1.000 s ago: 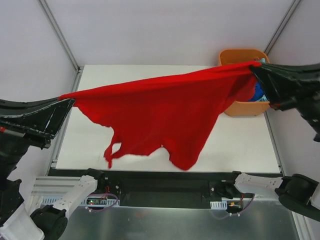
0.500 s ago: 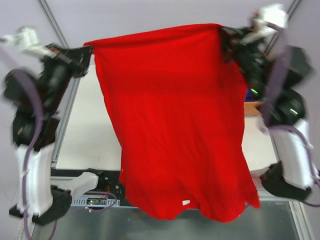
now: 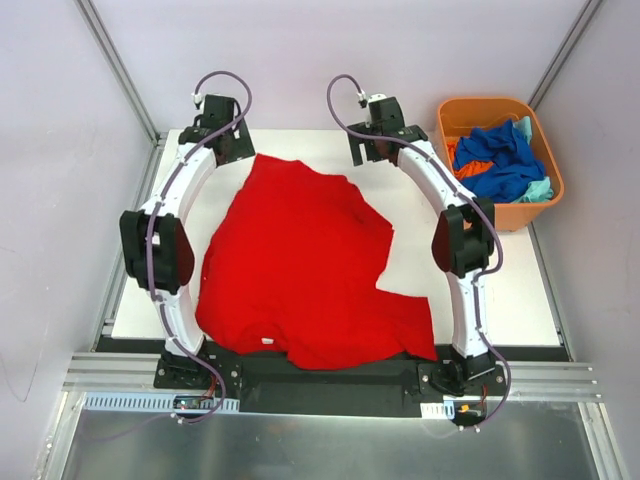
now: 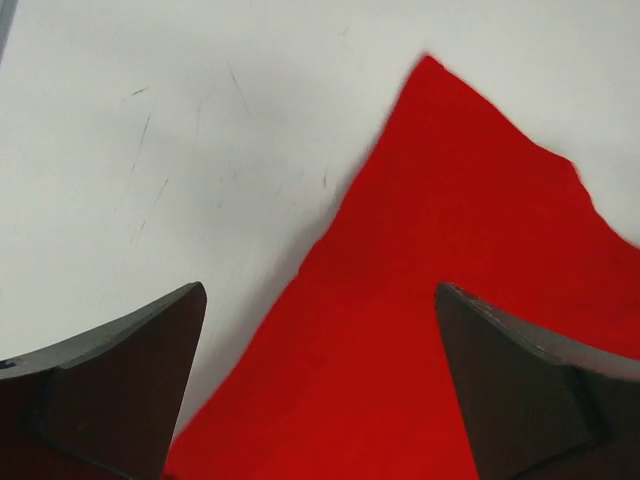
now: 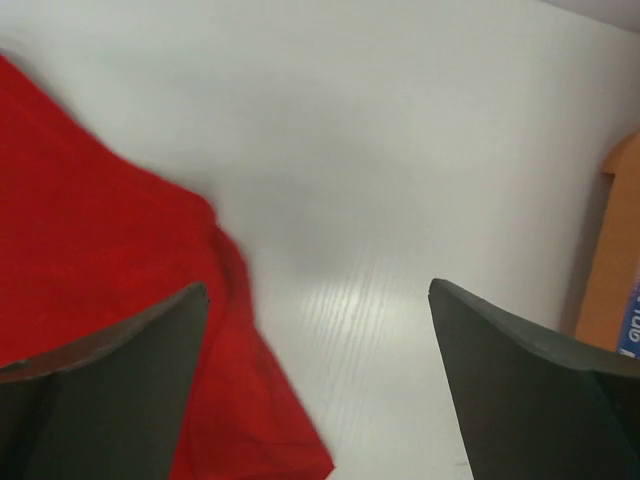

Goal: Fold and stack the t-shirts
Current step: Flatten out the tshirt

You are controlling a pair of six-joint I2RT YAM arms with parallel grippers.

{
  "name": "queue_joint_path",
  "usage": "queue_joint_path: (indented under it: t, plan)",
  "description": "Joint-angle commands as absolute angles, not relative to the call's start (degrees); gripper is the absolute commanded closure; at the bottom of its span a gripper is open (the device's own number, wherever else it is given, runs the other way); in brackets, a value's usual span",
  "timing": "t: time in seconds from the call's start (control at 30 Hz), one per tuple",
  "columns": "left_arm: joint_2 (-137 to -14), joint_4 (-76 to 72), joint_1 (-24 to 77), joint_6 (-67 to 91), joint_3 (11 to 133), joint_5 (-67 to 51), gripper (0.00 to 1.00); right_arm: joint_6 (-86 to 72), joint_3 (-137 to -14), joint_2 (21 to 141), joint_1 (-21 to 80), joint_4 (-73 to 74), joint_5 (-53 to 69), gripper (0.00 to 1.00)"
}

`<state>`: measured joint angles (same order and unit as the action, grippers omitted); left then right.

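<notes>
A bright red t-shirt (image 3: 300, 270) lies spread and rumpled on the white table (image 3: 515, 285), its near hem hanging over the front edge. My left gripper (image 3: 232, 152) hovers over the shirt's far left corner, open with nothing between its fingers (image 4: 120, 380); the left wrist view shows the red t-shirt (image 4: 450, 260) under it. Past the far right edge of the shirt, my right gripper (image 3: 374, 150) is open and empty over bare table. The red t-shirt (image 5: 90, 240) lies left of its fingers (image 5: 530, 380). Blue, orange and teal t-shirts (image 3: 500, 165) are piled in the tub.
An orange plastic tub (image 3: 530, 212) stands at the table's far right corner; its wall (image 5: 612, 250) shows at the right edge of the right wrist view. Both arms arch over the table's sides. Grey walls close in the back and sides.
Both grippers opened and let go of the red t-shirt. It dropped from hanging stretched between them to lying on the table. Both arms now reach to the far side.
</notes>
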<state>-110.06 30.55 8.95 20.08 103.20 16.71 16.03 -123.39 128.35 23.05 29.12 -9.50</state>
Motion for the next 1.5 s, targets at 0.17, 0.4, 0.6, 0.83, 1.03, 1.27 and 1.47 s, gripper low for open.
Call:
queue_joint_path:
  t: [0.17,0.4,0.6,0.83,1.03,1.27,1.47]
  plan:
    - [-79.9,29.2,10.0,30.2,76.1,2.2,0.01,9.2,-102.4,101.5,26.5,27.3,-0.5,0.04]
    - [-71.0,29.4,22.5,41.7,52.4,-7.3,0.01,13.9,-103.9,109.2,33.7,34.9,3.4,0.04]
    - [-65.4,29.4,24.4,50.1,40.3,-4.6,0.01,15.0,-118.8,127.1,36.7,44.6,-13.1,0.07]
    - [-66.8,29.4,23.8,54.0,34.2,-2.1,0.01,9.6,-118.0,131.7,33.5,45.3,-12.2,0.27]
    - [-72.7,29.4,19.5,53.7,34.4,-0.5,0.01,9.1,-113.6,131.7,30.9,42.3,-10.4,0.35]
    - [-75.8,29.5,15.2,50.7,37.3,1.0,0.01,8.2,-114.7,133.1,27.2,41.7,-4.3,0.74]
    - [-82.5,29.6,9.4,46.8,42.6,3.5,0.01,9.7,-111.8,126.4,26.9,41.0,1.8,0.89]
